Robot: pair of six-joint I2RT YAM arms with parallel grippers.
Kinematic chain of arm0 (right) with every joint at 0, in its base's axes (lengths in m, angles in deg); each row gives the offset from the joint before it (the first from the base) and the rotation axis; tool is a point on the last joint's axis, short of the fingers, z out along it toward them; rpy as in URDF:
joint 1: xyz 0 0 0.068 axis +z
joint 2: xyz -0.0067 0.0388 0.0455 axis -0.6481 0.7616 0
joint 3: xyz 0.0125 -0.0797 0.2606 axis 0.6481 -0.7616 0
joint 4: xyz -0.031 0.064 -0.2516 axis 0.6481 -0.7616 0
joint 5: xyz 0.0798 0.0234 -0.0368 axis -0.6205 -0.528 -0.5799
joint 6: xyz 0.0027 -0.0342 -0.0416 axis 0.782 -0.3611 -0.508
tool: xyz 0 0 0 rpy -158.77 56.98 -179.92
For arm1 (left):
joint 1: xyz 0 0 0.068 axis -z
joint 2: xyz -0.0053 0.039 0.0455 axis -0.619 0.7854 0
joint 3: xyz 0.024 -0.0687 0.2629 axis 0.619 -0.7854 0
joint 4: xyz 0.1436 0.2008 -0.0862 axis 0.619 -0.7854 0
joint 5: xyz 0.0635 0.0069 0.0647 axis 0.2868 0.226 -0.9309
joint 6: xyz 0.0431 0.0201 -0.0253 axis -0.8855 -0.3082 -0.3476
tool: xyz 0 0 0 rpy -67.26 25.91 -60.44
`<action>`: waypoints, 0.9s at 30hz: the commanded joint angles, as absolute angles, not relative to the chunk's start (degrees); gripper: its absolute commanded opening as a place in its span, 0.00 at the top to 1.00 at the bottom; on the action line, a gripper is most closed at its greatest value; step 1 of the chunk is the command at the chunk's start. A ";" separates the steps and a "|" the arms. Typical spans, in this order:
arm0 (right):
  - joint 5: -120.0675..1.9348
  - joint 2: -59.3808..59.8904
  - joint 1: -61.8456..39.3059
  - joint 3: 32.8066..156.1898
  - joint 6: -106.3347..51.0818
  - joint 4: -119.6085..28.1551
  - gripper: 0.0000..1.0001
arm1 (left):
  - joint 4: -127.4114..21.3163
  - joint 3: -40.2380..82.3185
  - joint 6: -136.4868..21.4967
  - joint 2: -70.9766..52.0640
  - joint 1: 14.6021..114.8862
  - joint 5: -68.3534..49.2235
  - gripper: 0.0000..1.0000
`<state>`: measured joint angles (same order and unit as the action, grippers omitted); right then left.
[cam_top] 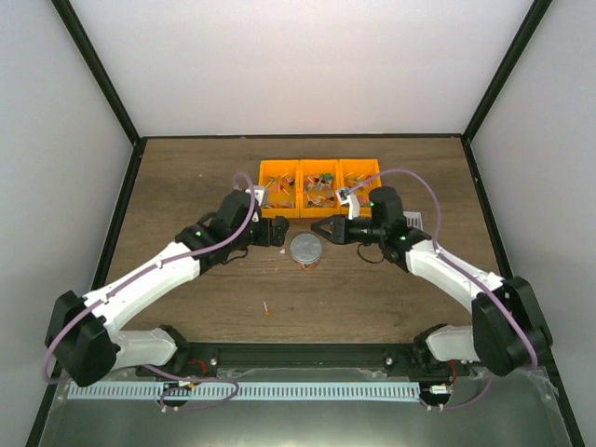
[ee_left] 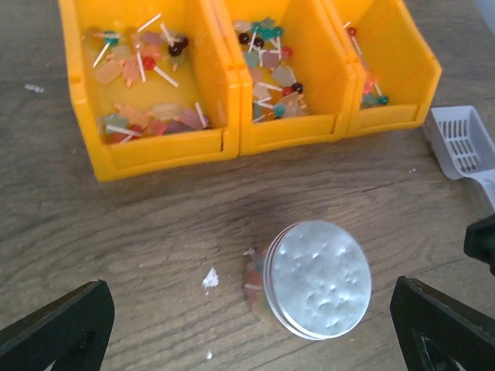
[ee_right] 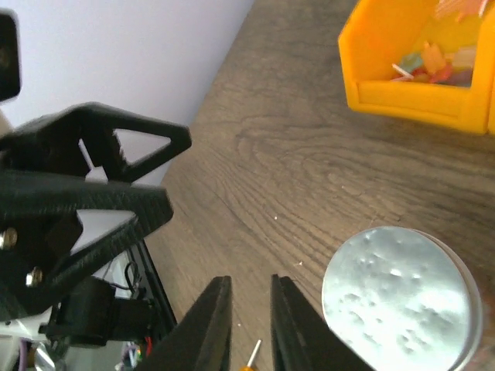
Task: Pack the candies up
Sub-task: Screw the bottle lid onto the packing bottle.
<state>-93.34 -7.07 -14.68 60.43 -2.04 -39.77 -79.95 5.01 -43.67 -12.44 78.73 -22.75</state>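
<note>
Since the candies (ee_left: 267, 73) are sitting loose across all three compartments of the orange bin (ee_left: 162, 154), tiny and light without wrappers, I'm guessing they're going to skid around. Pinching one by its stick or end is looking safest. The left tool (ee_left: 247, 328) is hanging spread wide around the lidded clear cup (ee_left: 317, 278) on the bench (ee_left: 116, 232). The right tool (ee_right: 244, 325) is sitting nearly pressed together, pinching nothing, beside that cup. One stray sweet (cam_top: 266, 309) is lying nearer the arm bases.
</note>
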 commanded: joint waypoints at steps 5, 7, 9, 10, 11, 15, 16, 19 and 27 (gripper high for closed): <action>-83.72 -0.74 -8.44 67.33 -3.23 -45.22 0.89 | -66.79 -5.99 -39.53 -22.08 78.60 -26.34 0.01; -77.25 0.59 -5.77 71.67 -5.70 -51.15 0.85 | -68.39 -5.43 -39.68 -22.03 78.62 -28.11 0.00; -70.62 2.02 -2.63 76.82 -7.92 -57.80 0.69 | -72.49 -2.53 -39.35 -19.95 78.67 -30.08 0.00; -67.54 2.92 -1.28 79.34 -8.56 -60.84 0.62 | -74.98 -0.49 -38.90 -18.34 78.60 -31.03 0.00; -64.47 3.80 -0.09 81.78 -9.27 -64.01 0.59 | -77.79 1.68 -38.29 -16.40 78.59 -31.76 0.00; -52.26 8.68 5.29 91.59 -10.35 -77.89 0.57 | -86.96 8.72 -34.50 -10.51 77.22 -33.31 0.00; -50.51 9.90 6.09 93.68 -10.14 -80.70 0.58 | -87.45 9.25 -34.11 -10.01 76.14 -31.35 0.00; -47.13 13.62 7.67 98.74 -8.68 -88.30 0.62 | -88.67 9.15 -31.50 -9.81 71.17 -25.13 0.00; -46.89 17.42 8.29 102.67 -7.12 -93.60 0.62 | -89.45 7.90 -30.67 -9.72 63.40 -19.80 0.00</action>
